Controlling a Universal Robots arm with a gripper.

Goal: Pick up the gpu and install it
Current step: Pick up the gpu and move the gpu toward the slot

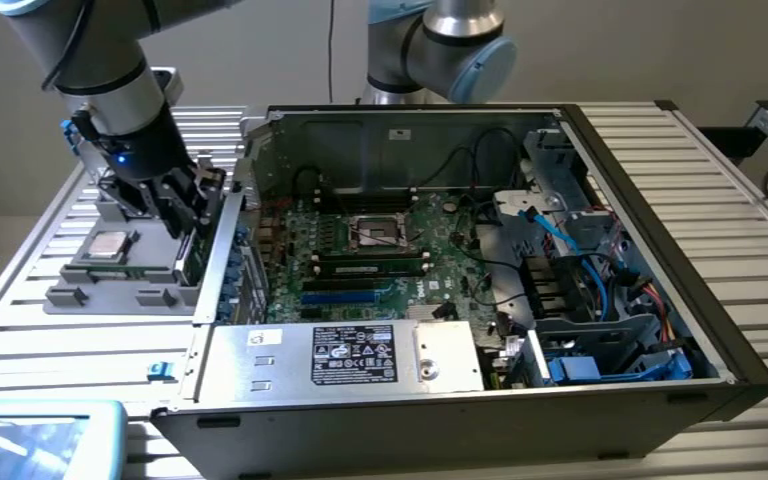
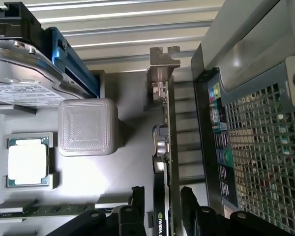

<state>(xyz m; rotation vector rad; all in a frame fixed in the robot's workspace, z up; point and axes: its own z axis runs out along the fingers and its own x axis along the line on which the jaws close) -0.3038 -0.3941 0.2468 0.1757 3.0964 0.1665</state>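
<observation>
The gpu (image 1: 188, 264) stands on edge in a slot of the grey parts tray (image 1: 104, 292), right beside the computer case's rear panel (image 1: 224, 262). In the wrist view the gpu (image 2: 162, 142) is a thin edge-on card with its silver end bracket (image 2: 163, 66) at the far end. My gripper (image 1: 184, 215) is lowered over it. It (image 2: 162, 196) is open, with one black finger (image 2: 137, 199) on each side of the card and a small gap on both sides.
The tray also holds a silver hard drive (image 2: 19, 73), a CPU (image 2: 28, 167), a grey block (image 2: 88, 127) and a memory stick (image 2: 39, 210). The open case (image 1: 651, 200) shows the green motherboard (image 1: 371, 250), a power supply (image 1: 344, 355) and cables.
</observation>
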